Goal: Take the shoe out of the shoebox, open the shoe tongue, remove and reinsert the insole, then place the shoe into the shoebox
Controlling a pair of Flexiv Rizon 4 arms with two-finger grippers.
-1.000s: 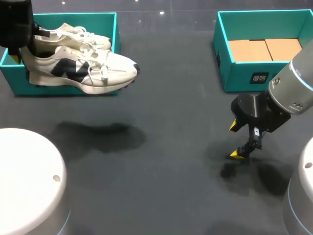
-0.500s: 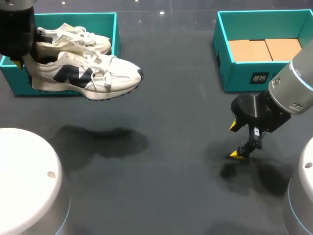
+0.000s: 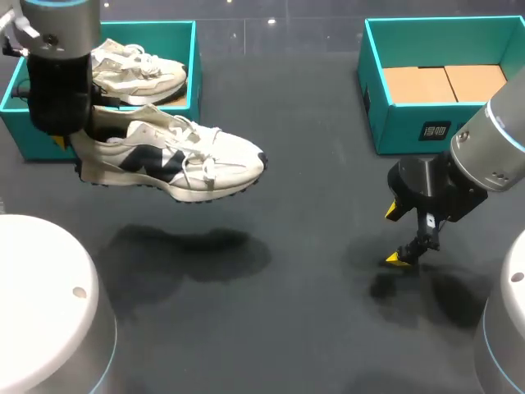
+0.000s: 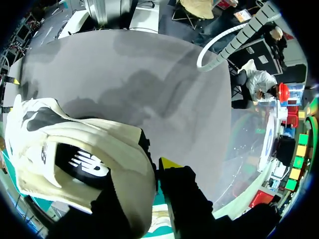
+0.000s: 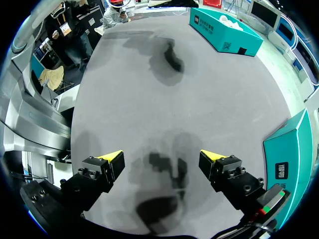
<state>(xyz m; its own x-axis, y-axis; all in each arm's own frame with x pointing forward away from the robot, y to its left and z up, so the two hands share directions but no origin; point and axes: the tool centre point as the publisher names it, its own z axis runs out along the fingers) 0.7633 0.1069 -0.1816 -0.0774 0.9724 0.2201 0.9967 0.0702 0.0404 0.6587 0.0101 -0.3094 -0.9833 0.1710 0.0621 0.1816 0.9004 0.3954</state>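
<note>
Surface [image 3: 312, 205] lies below left pincer [image 4: 152, 169]. Shoebox [image 3: 194, 61] sits near, behind that pincer. Shoe [image 3: 172, 156] hangs in air, left pincer clamped on its heel collar, toe pointing away. Expect it light, upper soft, sole stiffer, laces floppy; you do best holding heel rim. Right pincer [image 5: 162, 158] spread wide, holding nothing.

The dark grey table [image 3: 312, 164] carried soft shadows across its middle. At its far right stood an open teal box [image 3: 410, 123] with a small dark label [image 3: 435, 130] on its near wall and two tan cardboard pieces [image 3: 443, 82] lying flat inside, side by side. A spare white sneaker [image 3: 135, 70] lay in the shoebox [image 3: 18, 131] at far left.
</note>
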